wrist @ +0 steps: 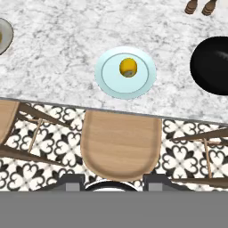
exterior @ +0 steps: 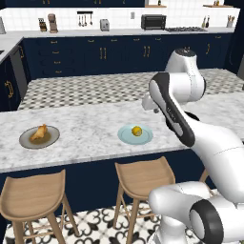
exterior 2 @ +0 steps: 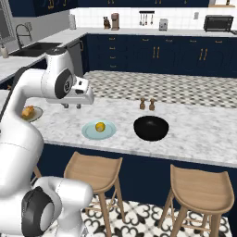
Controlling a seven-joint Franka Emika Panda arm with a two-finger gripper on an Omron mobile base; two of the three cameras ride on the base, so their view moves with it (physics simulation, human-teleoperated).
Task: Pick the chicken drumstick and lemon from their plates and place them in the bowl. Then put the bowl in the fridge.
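The end effector [exterior 2: 71, 106] is hanging high over the bench [exterior 2: 194, 125], and its fingers are apart. The lemon [wrist: 128, 67] is sitting on the light blue plate [wrist: 109, 82], the chicken drumstick [exterior: 40, 133] is lying on the grey plate [exterior: 25, 141], and the bowl [exterior 2: 151, 128] is waiting just beside the blue plate. Risks ahead: that round lemon is likely rolling away if one finger nudges it first. A careless descent could be scraping the plate, or clipping the two small shakers [exterior 2: 147, 104] standing behind the bowl.
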